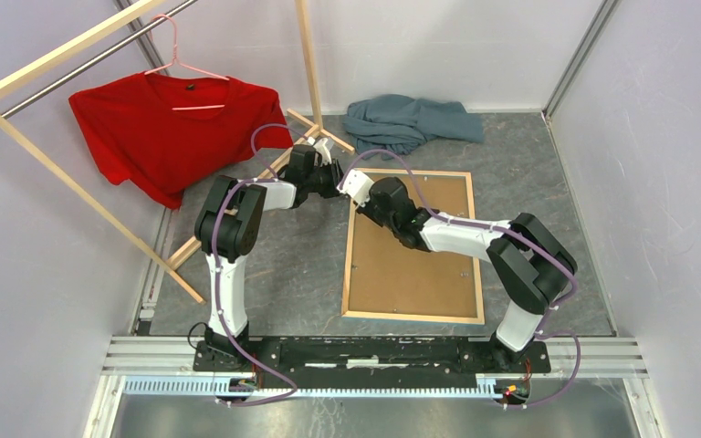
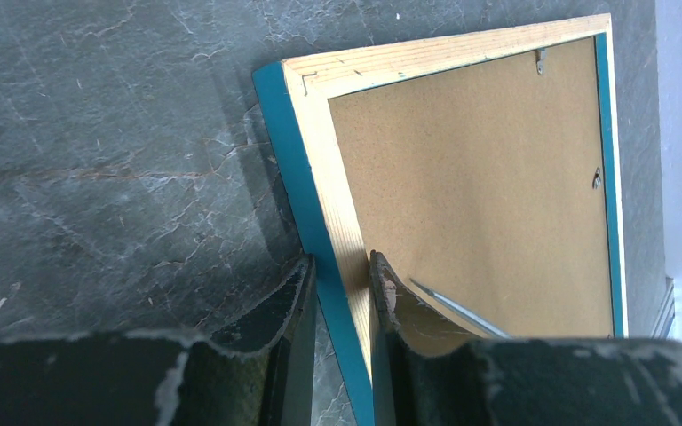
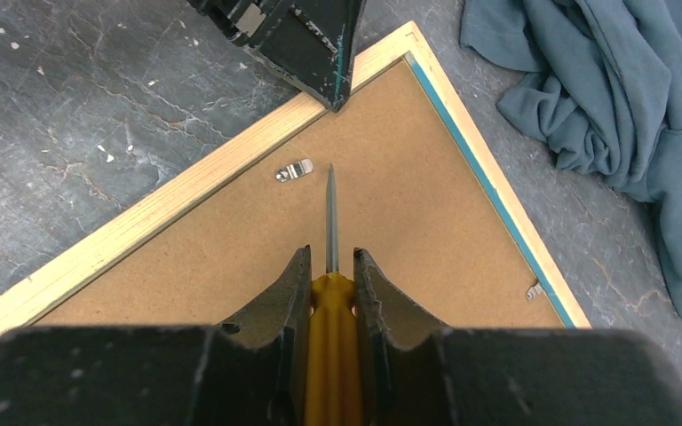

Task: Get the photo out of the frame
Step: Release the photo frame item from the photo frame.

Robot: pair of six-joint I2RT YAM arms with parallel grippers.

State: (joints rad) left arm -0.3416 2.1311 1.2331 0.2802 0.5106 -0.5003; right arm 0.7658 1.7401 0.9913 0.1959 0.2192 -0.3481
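The frame [image 1: 411, 316] lies face-down on the table [image 1: 283, 265], pale wood back up, so the backing board [image 1: 415, 265] can be got at; photo not visible, prob. under that board, facing the table.

Left hand [image 2: 342, 262] is narrowed onto the frame's left rail near the far-left corner, one finger outside on the blue edge, one inside by the board; looks like a brace so the frame won't slide while the other side pries.

Right hand [image 3: 330, 256] is closed round the yellow handle of a screwdriver [image 3: 330, 209]; shaft aimed at that same corner, tip just short of a metal clip [image 3: 298, 170], b/c the clips pin the board in.

Count: 1 frame; 1 board; 1 screwdriver; 2 clips in right wrist view, w/ the second clip [image 3: 535, 289] on the far rail; 2 in left wrist view, maybe partly the same ones.
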